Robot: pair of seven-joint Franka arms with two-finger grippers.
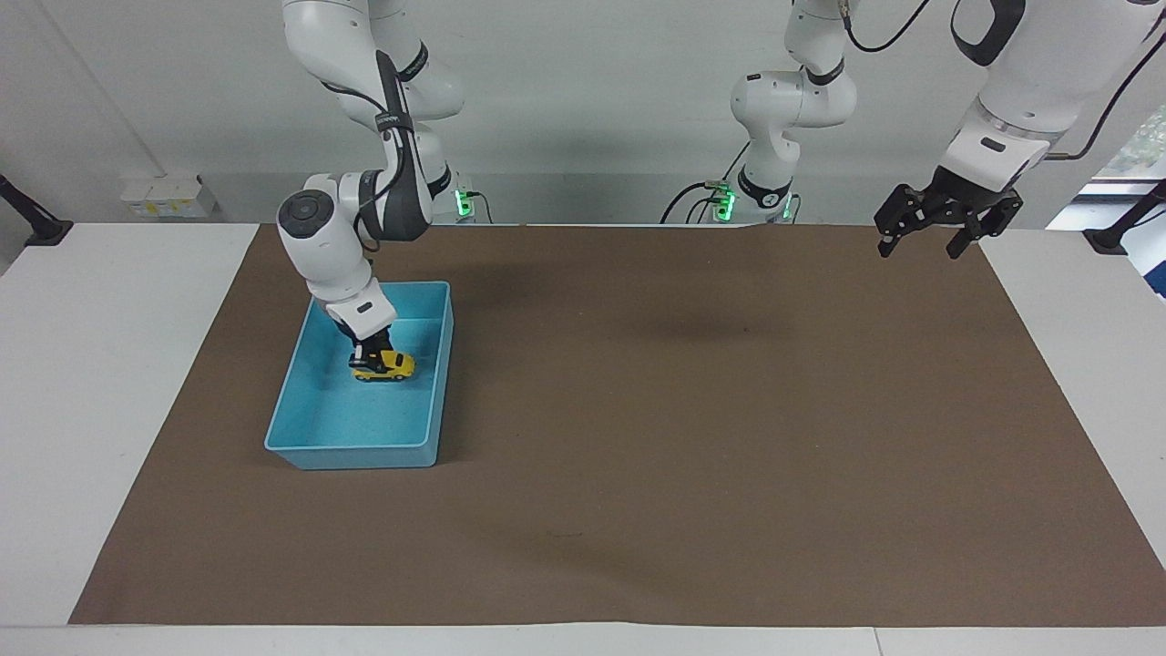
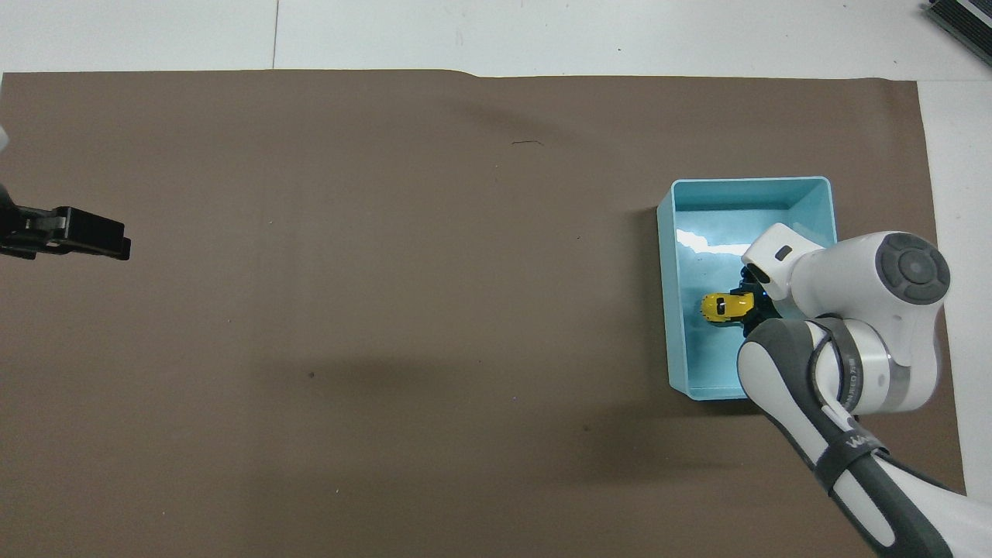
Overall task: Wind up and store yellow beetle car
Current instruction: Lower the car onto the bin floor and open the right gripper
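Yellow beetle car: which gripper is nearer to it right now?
Right. The right gripper is shut on the yellow beetle car inside the blue bin. The left gripper waits open, up over the left arm's end of the table.

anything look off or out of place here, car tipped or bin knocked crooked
Nothing stands out. The right gripper is shut on the yellow beetle car, wheels down, inside the blue bin, which sits square on the brown mat. The left gripper waits open in the air at the left arm's end of the table.
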